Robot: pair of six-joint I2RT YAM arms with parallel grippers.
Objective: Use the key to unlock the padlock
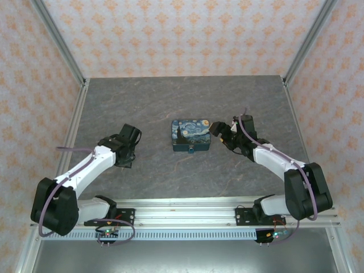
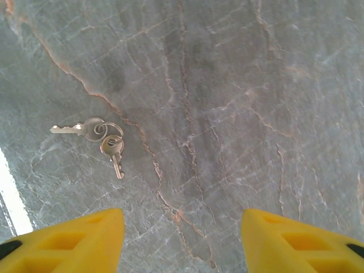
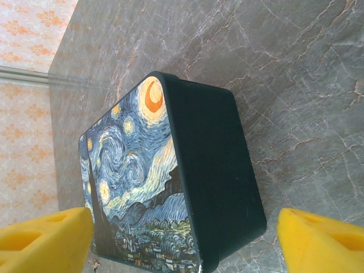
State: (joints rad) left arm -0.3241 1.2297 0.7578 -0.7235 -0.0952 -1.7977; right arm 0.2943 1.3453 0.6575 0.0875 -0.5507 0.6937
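2 keys (image 2: 111, 147) lie ahead-left of the left claw (image 2: 182, 213), untouched.

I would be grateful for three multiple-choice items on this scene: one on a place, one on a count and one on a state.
1. Where do the keys lie?
A. in a bowl
B. on the bare table
C. on a shelf

2. How many keys hang on the ring?
A. one
B. two
C. four

3. How does the left gripper stand?
A. shut on the keys
B. shut on a cloth
C. open, holding nothing

Answers:
1 B: in the left wrist view they rest on the grey stone ahead of the left gripper.
2 B: two blades point out from the ring.
3 C: its yellow fingers stand apart with bare table between them.
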